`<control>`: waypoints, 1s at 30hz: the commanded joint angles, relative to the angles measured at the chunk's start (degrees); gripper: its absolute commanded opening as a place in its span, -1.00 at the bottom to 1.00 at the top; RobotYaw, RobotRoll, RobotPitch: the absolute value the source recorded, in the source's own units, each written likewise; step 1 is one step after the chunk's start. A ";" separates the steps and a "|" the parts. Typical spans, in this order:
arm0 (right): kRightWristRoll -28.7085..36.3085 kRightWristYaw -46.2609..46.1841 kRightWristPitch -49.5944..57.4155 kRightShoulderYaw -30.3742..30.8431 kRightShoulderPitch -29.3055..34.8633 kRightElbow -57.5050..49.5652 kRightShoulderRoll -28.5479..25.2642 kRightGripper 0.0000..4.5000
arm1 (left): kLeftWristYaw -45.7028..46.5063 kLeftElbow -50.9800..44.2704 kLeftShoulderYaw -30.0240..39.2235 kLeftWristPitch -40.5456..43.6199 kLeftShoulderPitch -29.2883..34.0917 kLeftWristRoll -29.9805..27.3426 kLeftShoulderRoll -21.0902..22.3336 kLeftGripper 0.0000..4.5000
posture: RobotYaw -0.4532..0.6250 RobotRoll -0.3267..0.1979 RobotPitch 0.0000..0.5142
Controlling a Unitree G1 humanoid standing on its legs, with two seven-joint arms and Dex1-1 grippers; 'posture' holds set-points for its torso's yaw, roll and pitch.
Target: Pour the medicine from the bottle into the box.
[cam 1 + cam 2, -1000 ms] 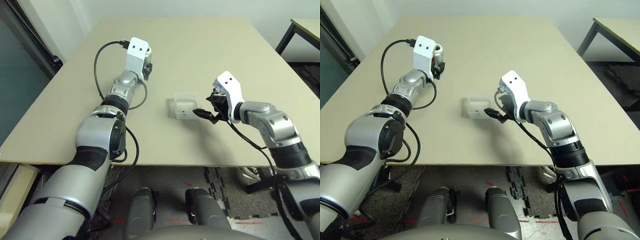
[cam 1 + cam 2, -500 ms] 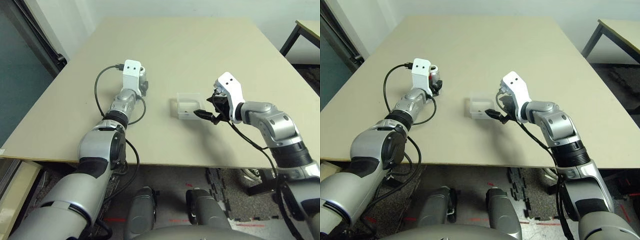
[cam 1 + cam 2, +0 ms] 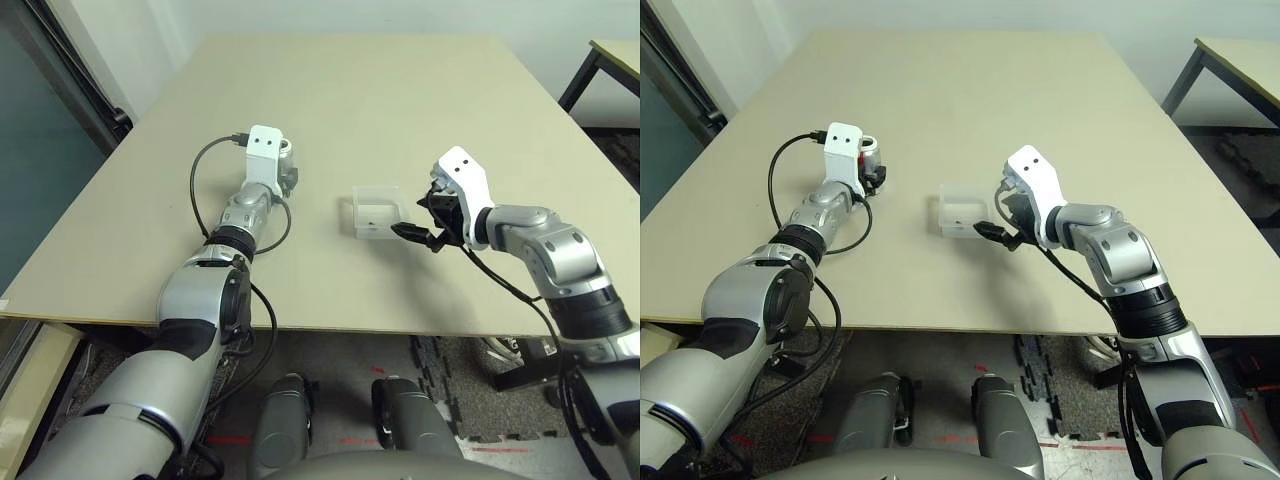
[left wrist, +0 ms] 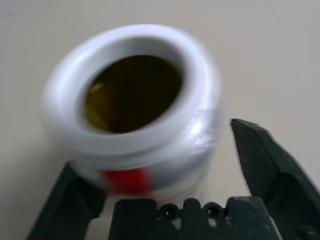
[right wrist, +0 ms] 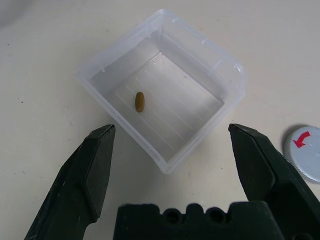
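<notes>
Comparing with the view of a second ago, the left gripper [image 4: 165, 165] is found lowered, and the small silver-grey cylindrical bottle with a red mark [image 3: 870, 158] is now seen standing upright and uncapped on the table's left part. The black fingers [image 4: 270, 165] have been spread, one at each side of the bottle, which is no longer pinched. The right gripper [image 5: 172, 165] is unchanged: spread wide, empty, hovering just near of the small clear plastic box [image 5: 165, 85] at mid-table. One brown oblong pill [image 5: 139, 101] is counted in the box. One flat white cap with a red arrow [image 5: 305, 150] lies on the surface to the box's right. One large beige table [image 3: 400, 90] is recorded; a second table's corner [image 3: 615, 55] is seen far right.
</notes>
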 commanded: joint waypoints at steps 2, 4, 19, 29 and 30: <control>-0.11 0.30 0.47 0.43 -0.05 -0.19 -0.30 1.00 | -0.66 -0.17 -0.19 0.10 0.69 -0.59 -0.37 0.99 | -0.20 0.25 -0.67; -0.12 0.37 0.41 0.43 -0.16 -0.06 -0.25 1.00 | -0.83 -0.32 -0.14 -0.09 0.80 -0.71 -0.44 0.99 | -0.19 0.25 -0.67; 0.05 0.46 0.27 0.25 -0.11 0.02 -0.01 1.00 | -1.46 -2.19 0.17 -0.97 2.92 -1.85 -0.37 0.99 | -0.15 0.25 -0.67; 0.35 0.30 0.41 0.02 0.22 -0.19 0.37 1.00 | -3.02 -8.15 -0.54 0.23 6.48 -3.45 -0.65 0.99 | -0.10 0.25 -0.64; 0.36 0.25 0.41 0.01 0.27 -0.18 0.46 1.00 | -3.14 -9.20 -0.52 0.61 7.13 -3.70 -0.60 0.99 | -0.10 0.25 -0.64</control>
